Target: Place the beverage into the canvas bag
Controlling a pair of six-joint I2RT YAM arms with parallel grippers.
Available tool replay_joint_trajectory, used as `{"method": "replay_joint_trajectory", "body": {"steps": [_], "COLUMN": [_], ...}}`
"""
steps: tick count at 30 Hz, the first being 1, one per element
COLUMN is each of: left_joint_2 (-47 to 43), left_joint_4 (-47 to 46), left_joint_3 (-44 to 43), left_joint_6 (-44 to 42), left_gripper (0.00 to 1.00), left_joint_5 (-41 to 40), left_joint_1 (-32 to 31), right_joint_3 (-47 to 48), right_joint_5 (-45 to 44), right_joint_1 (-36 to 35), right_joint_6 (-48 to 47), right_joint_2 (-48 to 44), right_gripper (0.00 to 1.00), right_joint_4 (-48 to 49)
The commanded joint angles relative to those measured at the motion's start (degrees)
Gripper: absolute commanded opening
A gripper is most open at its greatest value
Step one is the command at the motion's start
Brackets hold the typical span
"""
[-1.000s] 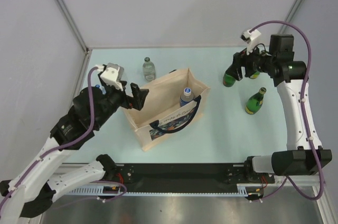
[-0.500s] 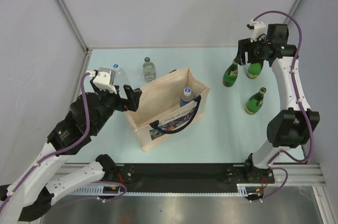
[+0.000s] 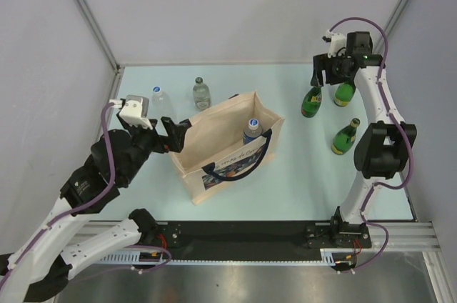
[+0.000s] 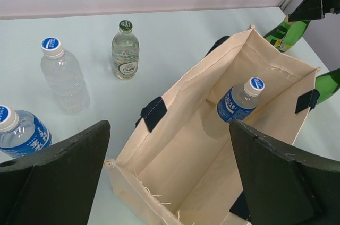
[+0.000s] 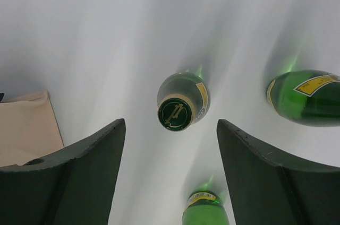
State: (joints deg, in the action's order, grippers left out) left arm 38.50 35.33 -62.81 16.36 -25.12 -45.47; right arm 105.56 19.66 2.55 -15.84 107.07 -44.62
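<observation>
The beige canvas bag with navy handles stands open in the middle of the table. A blue-labelled water bottle stands upright inside it at its right end. My left gripper hovers open at the bag's left end, and its wrist view looks down into the bag. My right gripper hangs open at the far right, above a green glass bottle. In the right wrist view that bottle's cap sits just beyond the open fingers, which hold nothing.
Two more green bottles stand right of the first. Left of the bag are a clear water bottle, a small glass bottle and a blue-labelled bottle. Walls close the back and sides.
My right gripper has come down toward the green bottle. My left gripper has pulled slightly back and left of the bag.
</observation>
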Motion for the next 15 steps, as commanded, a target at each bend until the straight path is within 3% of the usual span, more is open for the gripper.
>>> {"method": "replay_joint_trajectory", "body": {"steps": [1, 15], "left_joint_2": [0.34, 0.52], "left_joint_4": [0.26, 0.7], "left_joint_3": [-0.3, 0.14], "left_joint_6": [0.78, 1.13], "left_gripper": [1.0, 1.0], "left_joint_5": [-1.33, -1.59], "left_joint_1": [0.12, 0.21], "right_joint_3": [3.25, 5.1], "right_joint_5": [-1.38, -2.78], "right_joint_1": [-0.7, -2.02], "right_joint_6": [0.1, -0.86], "right_joint_2": [2.53, 7.19], "right_gripper": [0.74, 0.63], "right_joint_4": [1.64, 2.17]}}
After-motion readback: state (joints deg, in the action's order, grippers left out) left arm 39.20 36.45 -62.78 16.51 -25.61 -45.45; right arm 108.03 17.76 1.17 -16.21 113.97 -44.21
